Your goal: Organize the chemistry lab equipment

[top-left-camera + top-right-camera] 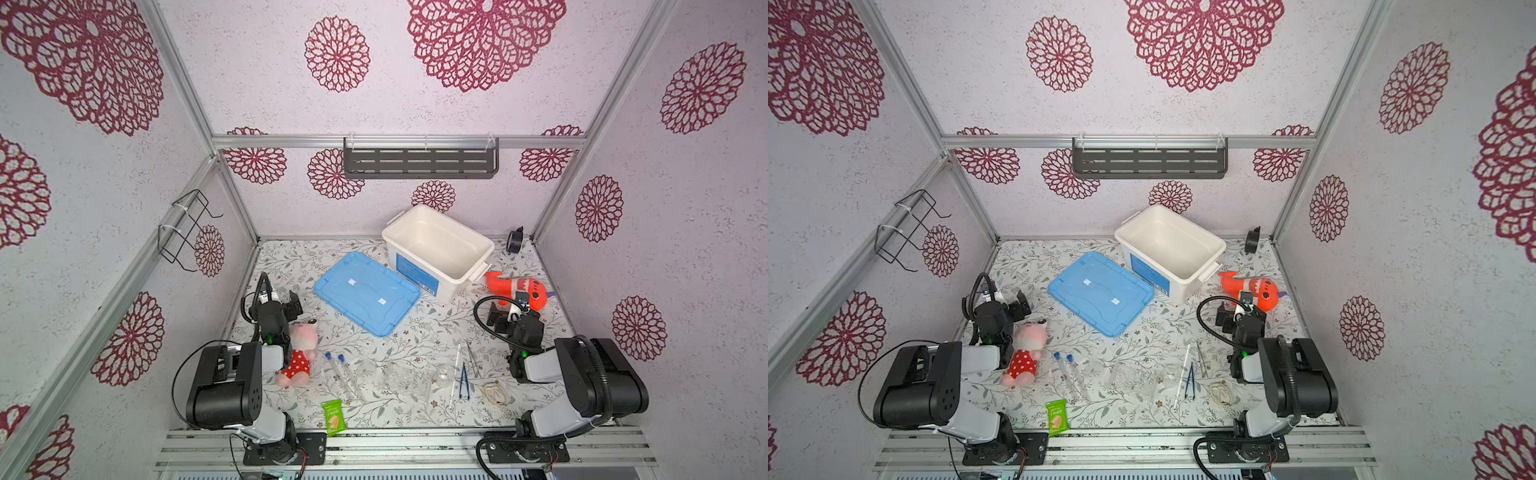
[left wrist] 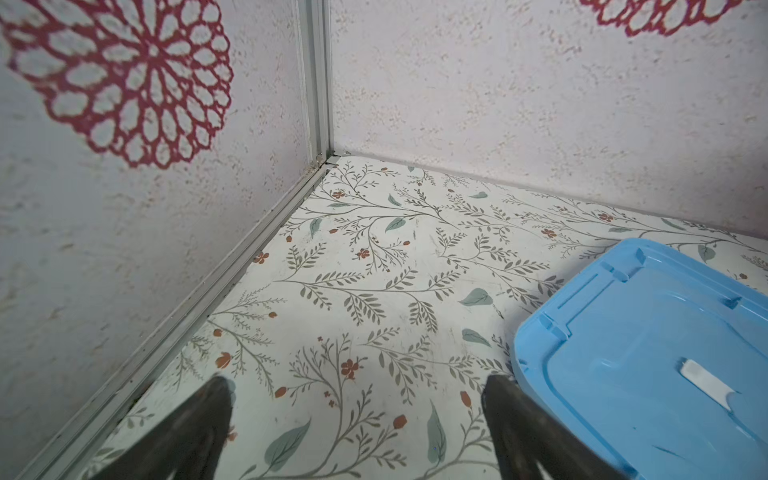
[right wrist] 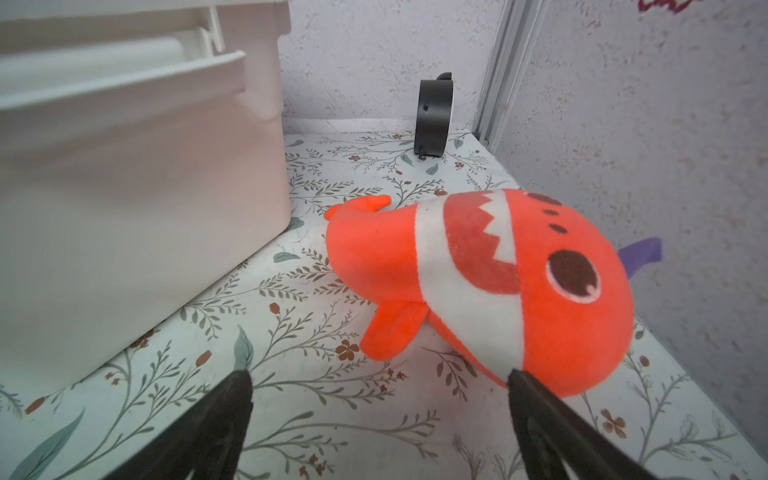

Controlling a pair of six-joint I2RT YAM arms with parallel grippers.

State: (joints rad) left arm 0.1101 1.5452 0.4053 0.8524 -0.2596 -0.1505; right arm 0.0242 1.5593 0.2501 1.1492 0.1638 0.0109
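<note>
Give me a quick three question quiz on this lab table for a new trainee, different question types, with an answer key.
1. True or false: the white plastic storage bin stands open, with its light blue plastic lid lying flat on the table beside it.
2. The two clear tubes with blue caps lie nearest to: A) the pink plush toy in a red dotted dress, B) the orange plush fish, C) the black wall shelf.
3. Fill in: the left gripper and the right gripper are both ____ and hold nothing.
Key: 1 true; 2 A; 3 open.
</note>
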